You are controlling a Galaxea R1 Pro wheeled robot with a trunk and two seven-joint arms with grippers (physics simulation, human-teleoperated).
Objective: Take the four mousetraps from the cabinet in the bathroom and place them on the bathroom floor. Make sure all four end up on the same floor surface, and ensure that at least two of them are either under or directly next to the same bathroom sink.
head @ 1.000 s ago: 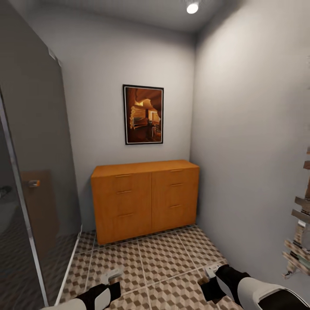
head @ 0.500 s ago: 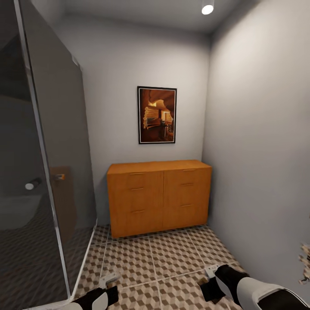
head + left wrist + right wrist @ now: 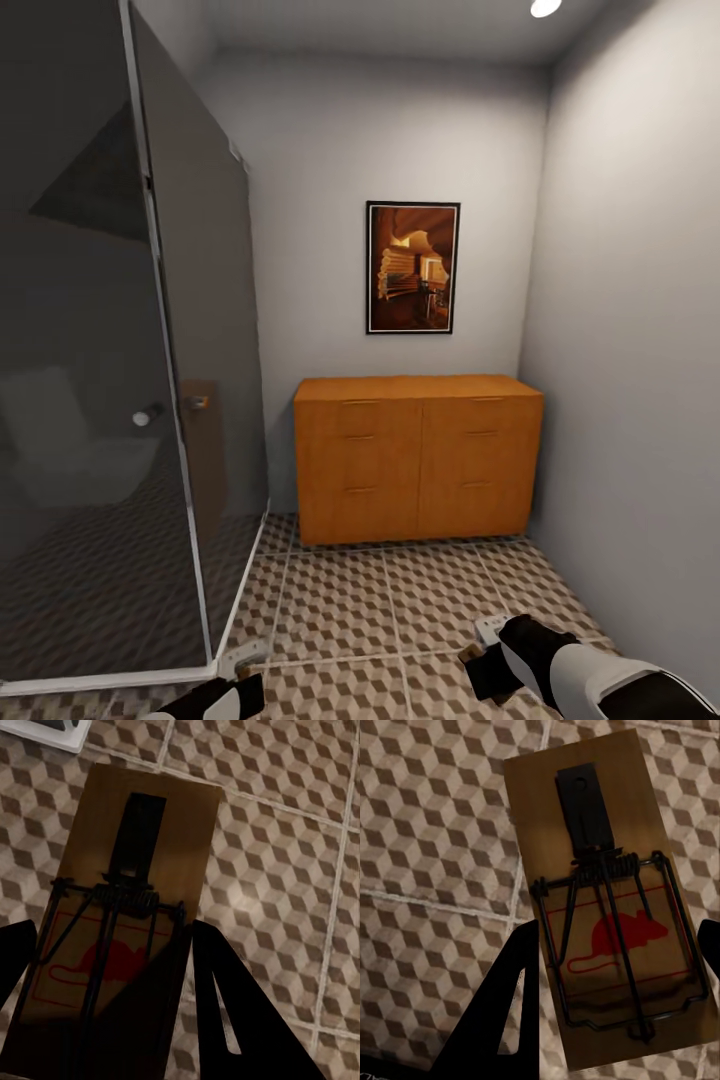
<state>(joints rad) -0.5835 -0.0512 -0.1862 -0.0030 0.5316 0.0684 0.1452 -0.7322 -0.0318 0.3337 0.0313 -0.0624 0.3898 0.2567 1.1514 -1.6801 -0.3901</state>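
Observation:
My left gripper (image 3: 111,937) is shut on a mousetrap (image 3: 139,870), a brown wooden board with a dark wire spring and a red mouse print, held over the cube-patterned bathroom floor (image 3: 277,870). A second mousetrap (image 3: 607,870) sits between the dark fingers (image 3: 514,1005) of my right gripper (image 3: 619,941), which is shut on it. In the head view both grippers, left (image 3: 240,665) and right (image 3: 487,642), hang low near the frame's bottom edge. The orange-brown cabinet (image 3: 420,455) stands against the far wall with all drawers closed. The bathroom sink is out of view.
A dark glass shower enclosure (image 3: 150,400) with a white base rail (image 3: 110,675) fills the left side. A grey wall (image 3: 640,380) closes the right. A framed picture (image 3: 412,267) hangs above the cabinet. Tiled floor (image 3: 400,600) lies open between me and the cabinet.
The whole head view has swung left: the cabinet and picture now sit further right, more shower glass shows, and the shelf at the right edge is gone. Both grippers keep their place.

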